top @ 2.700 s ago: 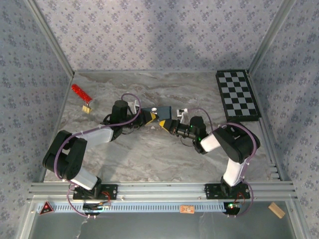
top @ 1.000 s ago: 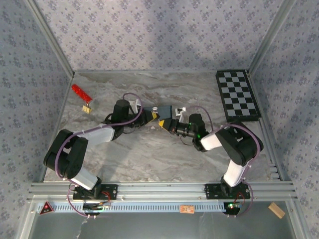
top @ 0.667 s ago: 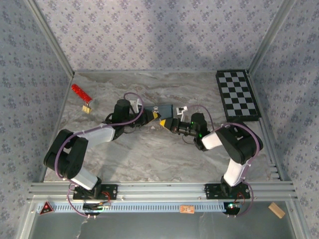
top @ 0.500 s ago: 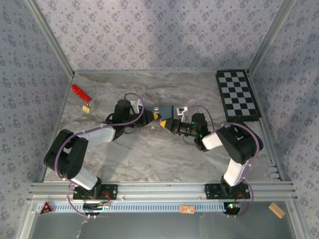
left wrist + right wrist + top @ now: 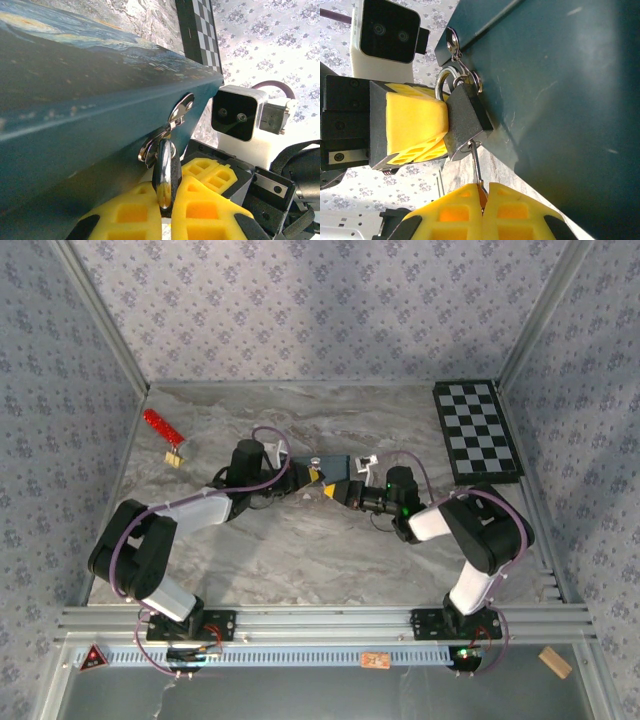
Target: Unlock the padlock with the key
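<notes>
Key shaft in line with padlock keyway, tip seated. Right hand clamped on key, left hand clamped on padlock beside blue box.

Both jaws clamped — facing tip-to-tip

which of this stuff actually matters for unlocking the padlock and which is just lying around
In the job:
- small dark padlock with silver shackle
- thin silver key, at its keyhole
- dark blue painted box, padlock hangs on its hasp
- left gripper, shut on the padlock
- right gripper, shut on the key

Lying about:
- red strip with small gold piece
- black-and-white chequered board
</notes>
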`<state>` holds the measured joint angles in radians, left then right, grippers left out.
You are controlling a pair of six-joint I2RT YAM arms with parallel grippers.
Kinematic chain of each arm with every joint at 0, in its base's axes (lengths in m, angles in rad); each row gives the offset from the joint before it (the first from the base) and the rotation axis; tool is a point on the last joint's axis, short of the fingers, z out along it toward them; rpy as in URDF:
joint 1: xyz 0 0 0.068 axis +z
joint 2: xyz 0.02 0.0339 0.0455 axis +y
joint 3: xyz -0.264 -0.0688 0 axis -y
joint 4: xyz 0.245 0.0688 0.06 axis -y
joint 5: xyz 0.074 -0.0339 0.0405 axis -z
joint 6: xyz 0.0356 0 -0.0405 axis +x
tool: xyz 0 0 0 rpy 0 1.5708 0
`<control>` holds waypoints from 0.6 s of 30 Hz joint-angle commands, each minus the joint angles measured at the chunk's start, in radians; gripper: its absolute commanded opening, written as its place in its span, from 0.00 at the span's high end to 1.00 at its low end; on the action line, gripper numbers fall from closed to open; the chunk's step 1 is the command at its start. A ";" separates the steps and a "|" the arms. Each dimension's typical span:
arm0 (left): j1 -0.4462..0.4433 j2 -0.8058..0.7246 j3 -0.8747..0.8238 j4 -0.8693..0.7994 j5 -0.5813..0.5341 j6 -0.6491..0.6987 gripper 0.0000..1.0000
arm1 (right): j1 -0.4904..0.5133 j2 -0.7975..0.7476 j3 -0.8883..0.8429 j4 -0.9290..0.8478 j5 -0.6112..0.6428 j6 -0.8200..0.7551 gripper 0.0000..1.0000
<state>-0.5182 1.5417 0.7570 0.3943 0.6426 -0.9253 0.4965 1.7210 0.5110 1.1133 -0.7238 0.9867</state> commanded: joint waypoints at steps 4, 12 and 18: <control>-0.071 -0.015 0.042 -0.012 0.257 0.046 1.00 | -0.049 -0.020 0.052 -0.031 0.122 -0.011 1.00; -0.081 -0.005 0.051 -0.023 0.255 0.054 1.00 | 0.010 -0.126 0.083 -0.216 0.205 -0.124 1.00; -0.093 0.003 0.060 -0.015 0.261 0.051 1.00 | 0.012 -0.135 0.109 -0.220 0.162 -0.121 1.00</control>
<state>-0.5247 1.5467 0.7792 0.3611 0.6586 -0.9131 0.5148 1.5864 0.5381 0.8337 -0.6502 0.8772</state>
